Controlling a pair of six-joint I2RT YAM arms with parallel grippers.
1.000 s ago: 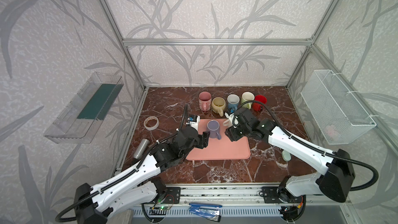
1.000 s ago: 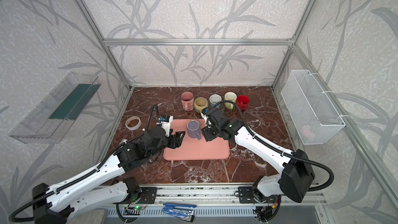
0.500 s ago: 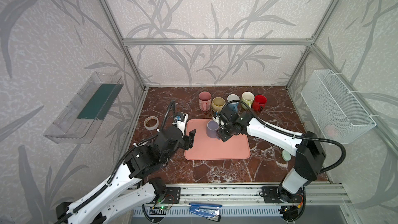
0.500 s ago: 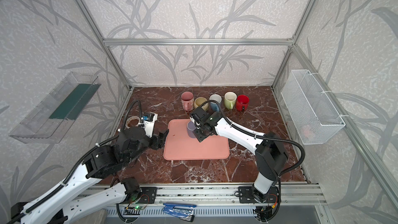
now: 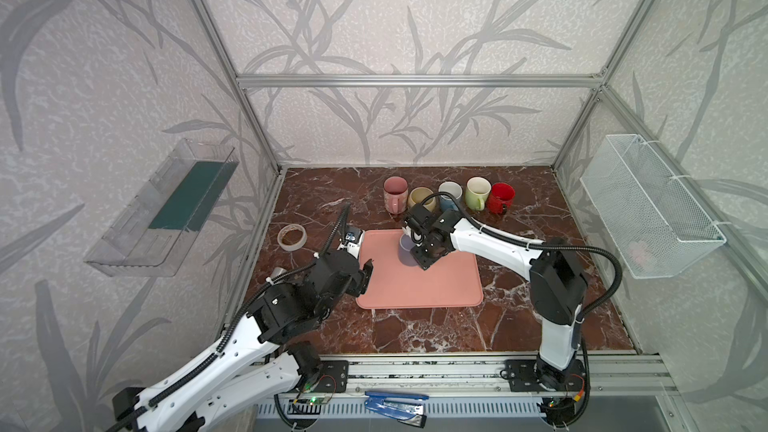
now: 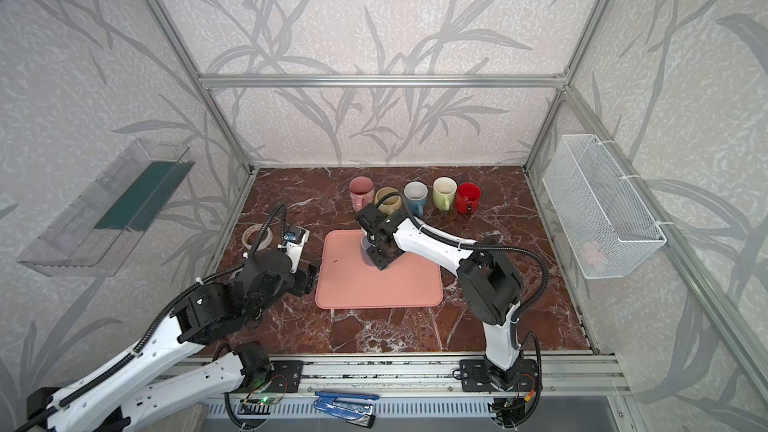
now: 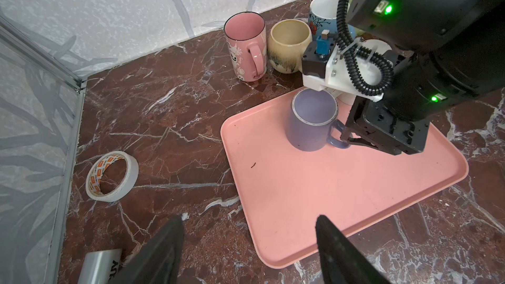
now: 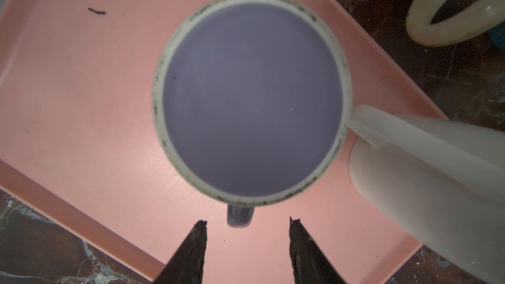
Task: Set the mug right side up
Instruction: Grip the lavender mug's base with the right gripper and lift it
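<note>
Toward bench (image 5: 536,201) rear, on tray (image 8: 68,105): mug (image 8: 251,99) base-up, handle pointing into right claw (image 8: 247,221), jaws parted, gripping nothing.

The left arm (image 5: 232,351) and right arm (image 5: 494,243) are built of white links joined by black housings. A black ribbed cable (image 7: 341,15) is run along each. Green lights (image 7: 387,9) are shown on the right arm, where a screwed white bracket (image 7: 328,77) carries a blue plug (image 7: 322,43). Black bases (image 5: 552,376) are bolted at six o'clock.
</note>
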